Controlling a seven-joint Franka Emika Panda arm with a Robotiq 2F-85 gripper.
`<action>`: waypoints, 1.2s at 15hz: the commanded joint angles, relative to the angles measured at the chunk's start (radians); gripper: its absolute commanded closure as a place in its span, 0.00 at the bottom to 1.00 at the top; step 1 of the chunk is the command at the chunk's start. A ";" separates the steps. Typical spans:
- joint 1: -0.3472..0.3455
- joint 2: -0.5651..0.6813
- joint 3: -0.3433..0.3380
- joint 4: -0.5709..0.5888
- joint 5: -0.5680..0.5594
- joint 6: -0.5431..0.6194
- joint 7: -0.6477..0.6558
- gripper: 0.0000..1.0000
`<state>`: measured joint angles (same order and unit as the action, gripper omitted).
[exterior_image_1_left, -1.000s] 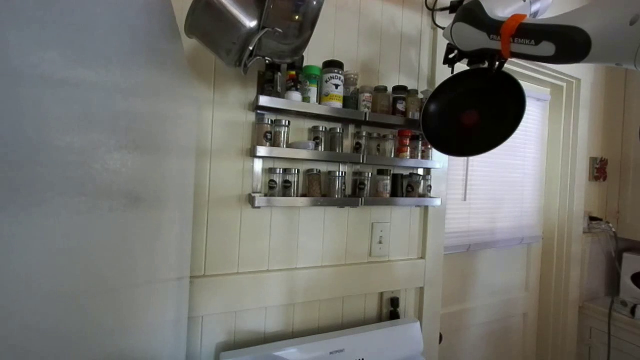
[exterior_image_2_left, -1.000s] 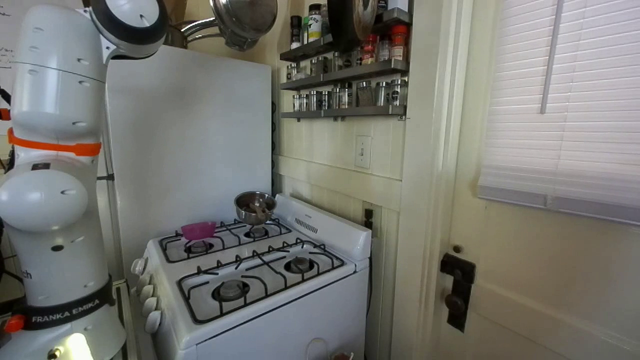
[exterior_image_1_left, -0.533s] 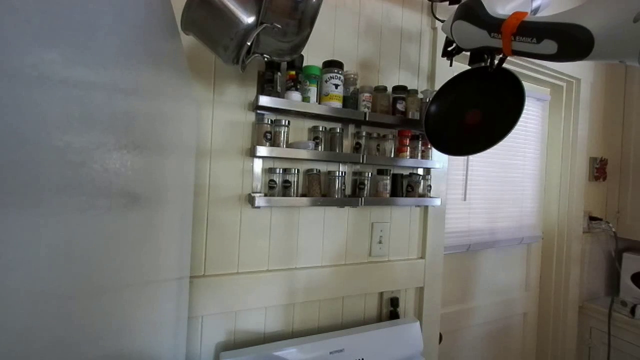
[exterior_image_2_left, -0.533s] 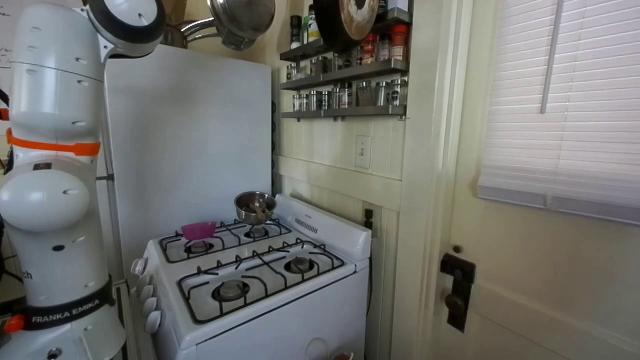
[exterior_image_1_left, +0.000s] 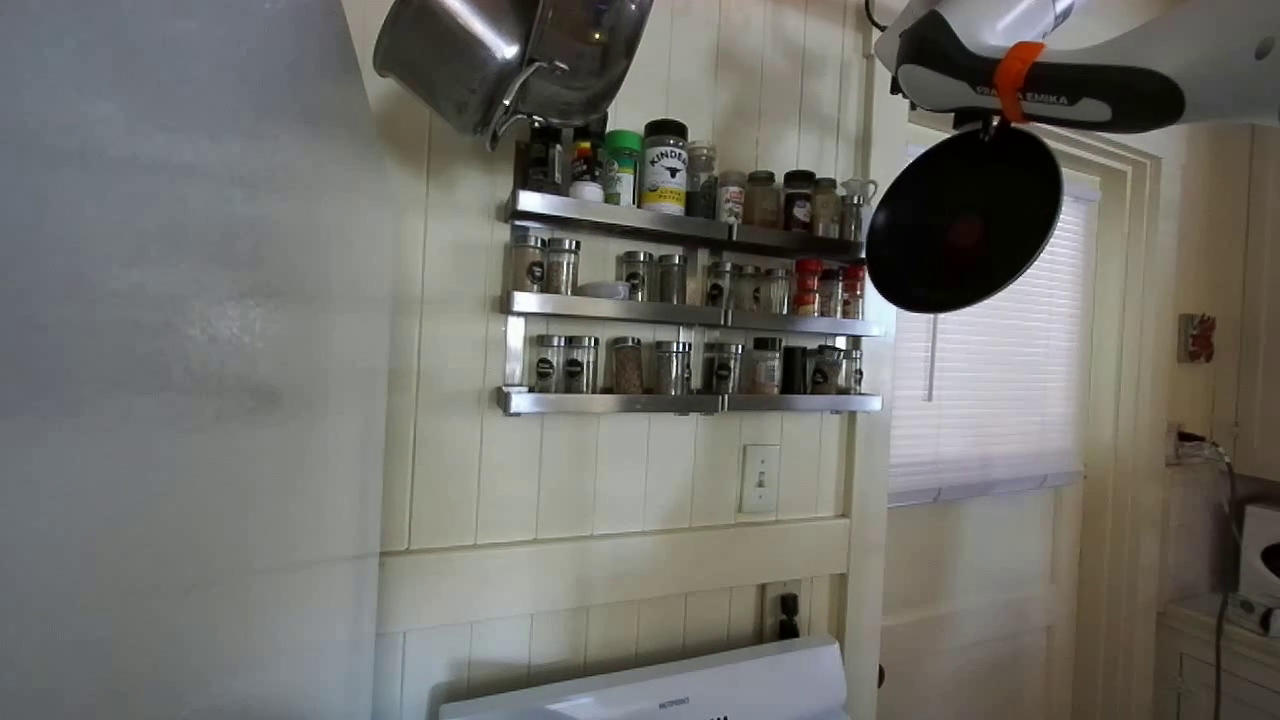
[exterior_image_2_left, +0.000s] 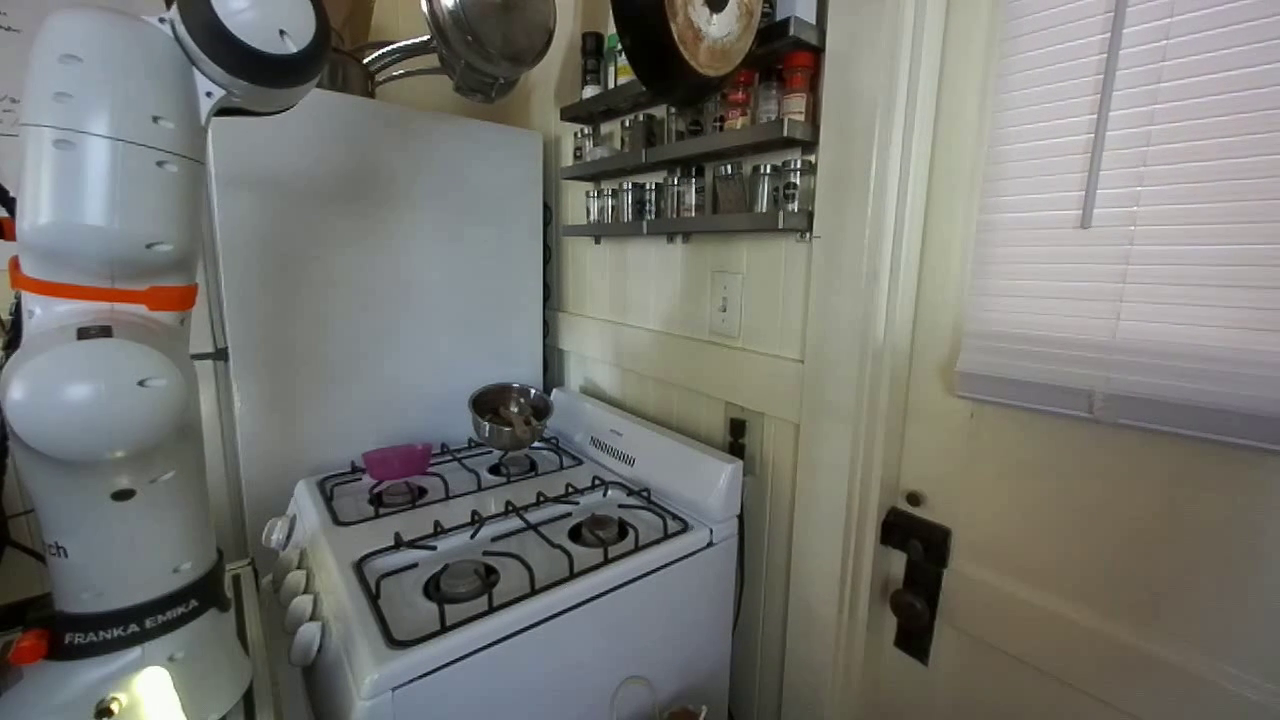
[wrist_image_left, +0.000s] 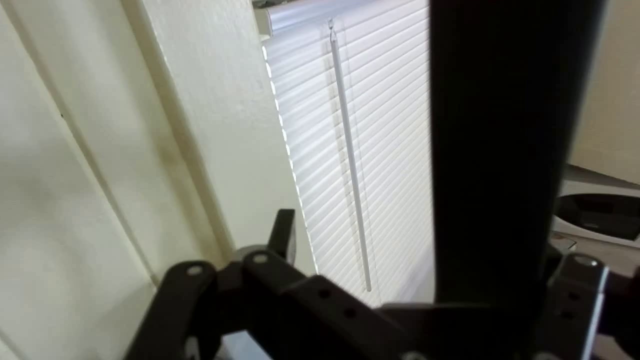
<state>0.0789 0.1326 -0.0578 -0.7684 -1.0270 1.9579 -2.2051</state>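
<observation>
A black frying pan (exterior_image_1_left: 963, 220) hangs just below the arm's white-and-black link in an exterior view; its worn, pale-brown underside (exterior_image_2_left: 715, 28) faces the camera in an exterior view. My gripper (wrist_image_left: 410, 240) stands open in the wrist view. Its left finger (wrist_image_left: 283, 232) is well apart from a broad black shape (wrist_image_left: 495, 150), probably part of the pan close to the camera. That shape hides most of the right finger. Through the gap between finger and black shape the window blind (wrist_image_left: 395, 165) shows. Nothing is seen gripped. The exterior views do not show the fingers clearly.
Steel pots (exterior_image_1_left: 455, 60) hang high beside the fridge (exterior_image_2_left: 380, 280). Wall shelves (exterior_image_1_left: 620, 402) carry several spice jars. Below stands a white stove (exterior_image_2_left: 520, 650) with a pink bowl (exterior_image_2_left: 397, 461) and a steel pot (exterior_image_2_left: 510, 415). A door (exterior_image_2_left: 1080, 560) is at the right.
The pan has shifted and turned, so its underside shows more in an exterior view. Dark gripper parts seen earlier beside the arm link are now mostly behind it. The arm has moved slightly.
</observation>
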 joint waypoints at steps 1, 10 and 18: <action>0.045 -0.074 0.009 -0.092 -0.109 -0.002 0.079 0.00; 0.100 -0.182 0.050 -0.316 -0.290 0.038 0.161 0.00; 0.094 -0.258 0.061 -0.472 -0.381 0.138 0.177 0.00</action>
<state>0.1733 -0.0600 0.0029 -1.1430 -1.3720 2.0488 -2.0548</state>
